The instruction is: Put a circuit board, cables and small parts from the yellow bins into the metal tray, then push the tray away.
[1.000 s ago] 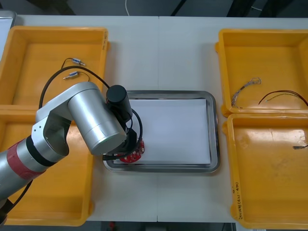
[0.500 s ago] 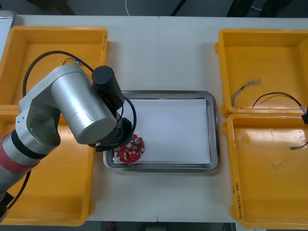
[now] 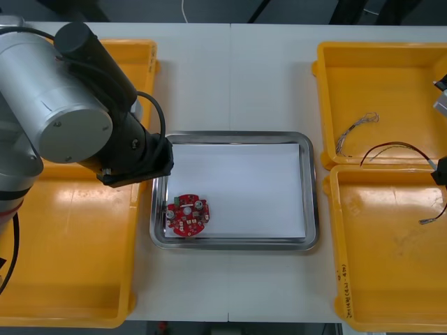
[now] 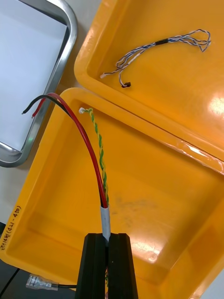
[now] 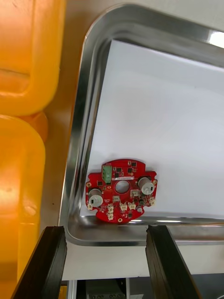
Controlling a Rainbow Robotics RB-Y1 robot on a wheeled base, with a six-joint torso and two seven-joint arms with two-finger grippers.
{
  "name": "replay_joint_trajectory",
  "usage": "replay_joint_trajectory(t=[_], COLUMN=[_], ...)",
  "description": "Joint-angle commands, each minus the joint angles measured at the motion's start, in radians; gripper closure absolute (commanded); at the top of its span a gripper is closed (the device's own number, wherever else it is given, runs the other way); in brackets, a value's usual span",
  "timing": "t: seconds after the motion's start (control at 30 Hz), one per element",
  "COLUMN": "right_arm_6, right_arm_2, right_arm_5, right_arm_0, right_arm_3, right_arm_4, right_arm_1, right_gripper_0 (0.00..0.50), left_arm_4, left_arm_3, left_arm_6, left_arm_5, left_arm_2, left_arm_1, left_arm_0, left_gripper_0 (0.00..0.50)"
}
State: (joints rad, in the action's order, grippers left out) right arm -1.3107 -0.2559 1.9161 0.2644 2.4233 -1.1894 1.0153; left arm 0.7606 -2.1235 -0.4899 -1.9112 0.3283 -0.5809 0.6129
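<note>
A round red circuit board (image 3: 187, 215) lies flat in the near left corner of the metal tray (image 3: 313, 188). My left gripper (image 5: 105, 229) hangs open above the tray's left rim, the circuit board (image 5: 121, 190) just beyond its fingertips and apart from them. My left arm (image 3: 63, 98) rises over the left bins. At the right edge, my right gripper (image 3: 441, 173) is shut on the red and yellow cable (image 3: 387, 147). In the right wrist view that gripper (image 4: 107, 236) pinches the red and yellow cable (image 4: 95, 154), which arches over the near right bin toward the tray (image 4: 51, 88).
A twisted blue and white cable (image 3: 356, 129) lies in the far right yellow bin (image 3: 328, 91). The near right bin (image 3: 335, 265) lies under the held cable. A wire end with a metal tip (image 4: 37, 281) shows beside the right fingers. Two yellow bins (image 3: 70, 279) flank the tray's left.
My left gripper rose from the circuit board and drew back to the left, leaving the board in the tray. My right gripper kept hold of the red and yellow cable.
</note>
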Motion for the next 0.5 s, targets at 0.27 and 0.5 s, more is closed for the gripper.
replay_joint_trajectory(t=[0.27,0.5], right_arm_6=[-0.022,-0.027], right_arm_2=[0.230,0.399], right_arm_5=[0.004,0.004], right_arm_0=[0.188,0.314], right_arm_3=[0.019,0.002], right_arm_4=[0.028,0.033], right_arm_1=[0.040,0.037], right_gripper_0=[0.500,0.500], left_arm_4=[0.085,0.128], left_arm_3=[0.007,0.125], left_arm_6=[-0.084,-0.170], left_arm_5=[-0.009,-0.009], left_arm_2=[-0.172,-0.284], left_arm_1=[-0.128,-0.148], left_arm_0=[0.050,0.073], left_gripper_0=[0.000,0.000])
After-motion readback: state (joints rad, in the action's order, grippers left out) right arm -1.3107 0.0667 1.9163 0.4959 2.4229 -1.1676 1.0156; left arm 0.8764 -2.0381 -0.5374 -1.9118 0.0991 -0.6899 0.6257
